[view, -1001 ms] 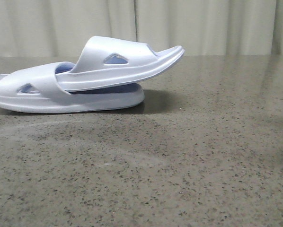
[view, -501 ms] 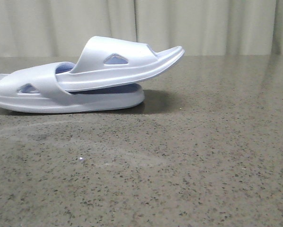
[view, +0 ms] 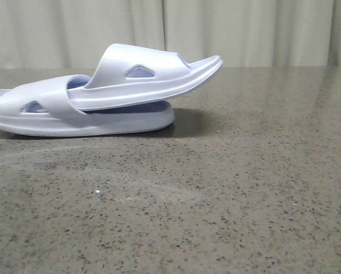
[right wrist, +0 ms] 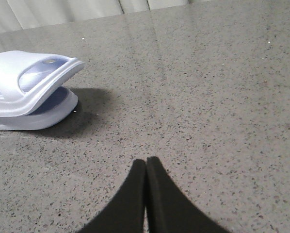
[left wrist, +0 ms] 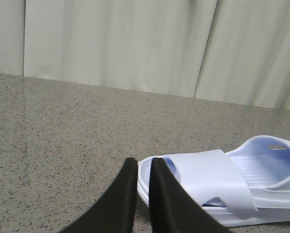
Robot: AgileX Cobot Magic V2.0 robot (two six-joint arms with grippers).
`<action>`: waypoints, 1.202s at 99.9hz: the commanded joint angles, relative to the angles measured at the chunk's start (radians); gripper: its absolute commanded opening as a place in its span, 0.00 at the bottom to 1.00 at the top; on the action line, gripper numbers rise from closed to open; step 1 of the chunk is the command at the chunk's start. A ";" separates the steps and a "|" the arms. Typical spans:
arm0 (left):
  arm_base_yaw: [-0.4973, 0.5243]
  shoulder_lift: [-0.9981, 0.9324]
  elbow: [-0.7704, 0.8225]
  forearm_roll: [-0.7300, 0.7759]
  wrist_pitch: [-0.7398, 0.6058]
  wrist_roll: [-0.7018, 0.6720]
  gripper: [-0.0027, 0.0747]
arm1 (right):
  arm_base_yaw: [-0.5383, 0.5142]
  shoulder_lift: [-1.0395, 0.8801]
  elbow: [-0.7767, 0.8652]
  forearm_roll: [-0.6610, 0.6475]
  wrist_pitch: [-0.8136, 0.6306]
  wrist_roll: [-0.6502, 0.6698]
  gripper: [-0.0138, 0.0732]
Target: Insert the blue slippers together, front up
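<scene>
The two blue slippers lie nested at the left of the table. The upper slipper [view: 142,74] is pushed under the strap of the lower slipper [view: 73,117], and its front tilts up to the right. The pair also shows in the left wrist view [left wrist: 217,187] and the right wrist view [right wrist: 33,87]. My left gripper [left wrist: 143,161] is by the lower slipper's near end, jaws almost together with a thin gap, holding nothing I can see. My right gripper [right wrist: 146,160] is shut and empty over bare table, well away from the slippers. Neither gripper shows in the front view.
The speckled grey stone table [view: 227,194] runs to a far edge in front of pale curtains [view: 244,28]. The lower slipper's left end runs out of the front view.
</scene>
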 commanded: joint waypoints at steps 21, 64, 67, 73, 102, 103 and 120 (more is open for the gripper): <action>-0.010 0.003 -0.027 -0.001 -0.008 0.000 0.05 | 0.002 0.000 -0.025 0.020 -0.002 -0.015 0.06; 0.161 -0.113 0.035 1.015 0.094 -0.874 0.05 | 0.002 0.000 -0.025 0.020 -0.002 -0.015 0.06; 0.185 -0.148 0.049 1.050 0.112 -0.897 0.05 | 0.002 0.000 -0.025 0.020 -0.002 -0.015 0.06; 0.234 -0.207 0.087 1.148 0.129 -0.990 0.05 | 0.002 0.000 -0.025 0.020 -0.002 -0.015 0.06; 0.276 -0.362 0.244 1.267 0.181 -1.135 0.05 | 0.002 0.000 -0.025 0.020 -0.002 -0.015 0.06; 0.276 -0.361 0.244 1.267 0.183 -1.135 0.05 | 0.002 0.000 -0.025 0.020 -0.002 -0.015 0.06; 0.276 -0.367 0.244 1.249 0.185 -1.135 0.05 | 0.002 0.000 -0.025 0.020 -0.002 -0.015 0.06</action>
